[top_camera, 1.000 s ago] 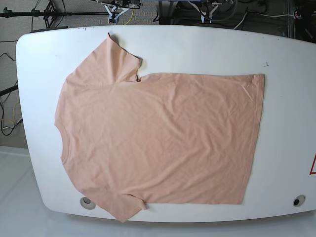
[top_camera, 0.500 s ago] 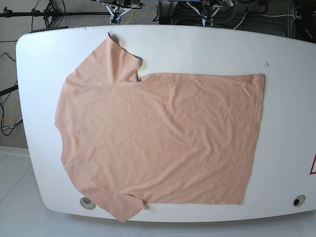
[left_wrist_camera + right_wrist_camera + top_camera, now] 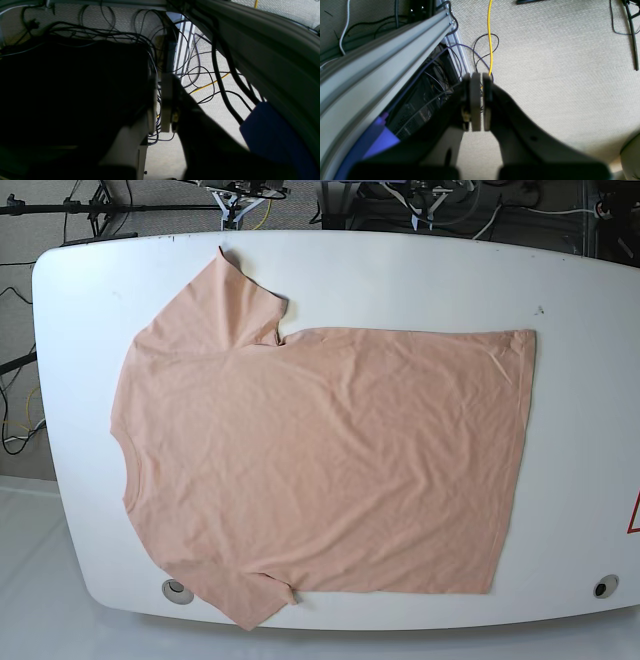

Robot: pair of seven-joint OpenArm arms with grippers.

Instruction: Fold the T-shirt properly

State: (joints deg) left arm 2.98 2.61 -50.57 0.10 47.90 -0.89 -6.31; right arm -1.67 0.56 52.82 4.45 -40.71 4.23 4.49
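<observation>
The T-shirt [image 3: 320, 460] lies flat across the white counter [image 3: 420, 275], collar at its left edge, hem at its right. Soft, light and limp, it is best pinched at a sleeve or hem corner. Left gripper [image 3: 160, 102] and right gripper [image 3: 478, 102] are pressed together, empty, off the counter.

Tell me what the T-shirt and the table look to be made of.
T-shirt: soft knit fabric, probably cotton jersey; matte peach, lying limp and flat with fine wrinkles and stitched hems at the sleeves and bottom edge. Table: smooth, hard white top, likely laminate or painted board; even sheen, rounded corners, a few small dark marks. The core material can't be told.
</observation>
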